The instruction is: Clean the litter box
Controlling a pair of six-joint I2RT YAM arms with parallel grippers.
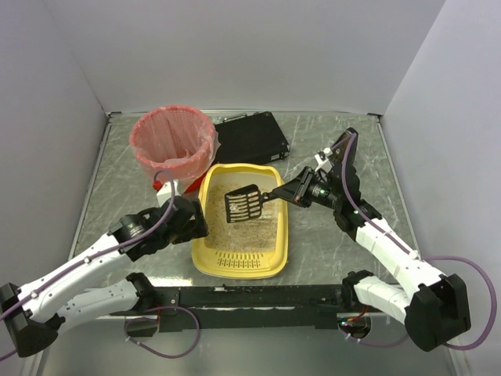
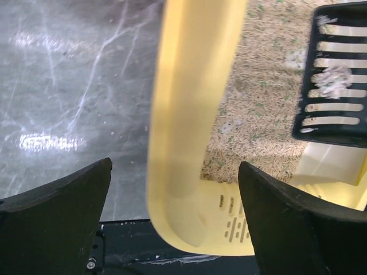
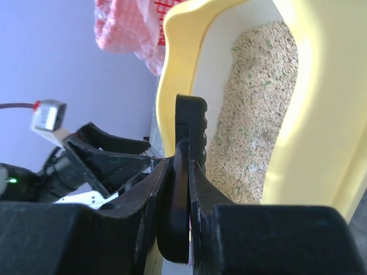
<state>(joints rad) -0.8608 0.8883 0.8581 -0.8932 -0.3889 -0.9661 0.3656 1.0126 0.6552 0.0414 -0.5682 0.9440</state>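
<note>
The yellow litter box point(image 1: 202, 235) lies mid-table with beige litter point(image 1: 249, 229) inside and a slotted strip at its near end. My right gripper point(image 1: 291, 192) is shut on the handle of a black slotted scoop point(image 1: 244, 204), held over the litter with whitish clumps point(image 2: 335, 74) on it. My left gripper point(image 1: 196, 223) is open at the box's left side. In the left wrist view its fingers point(image 2: 57, 217) straddle the box's rim point(image 2: 183, 114) near the front left corner without touching it. The right wrist view shows the right gripper point(image 3: 182, 172) clamped on the scoop point(image 3: 192, 123) beside the box wall point(image 3: 321, 114).
A round bin with a pink liner point(image 1: 172, 141) stands at the back left, close to the box's far corner. A flat black case point(image 1: 250, 137) lies behind the box. A black bar point(image 1: 250, 296) runs along the table's near edge. Grey walls close in three sides.
</note>
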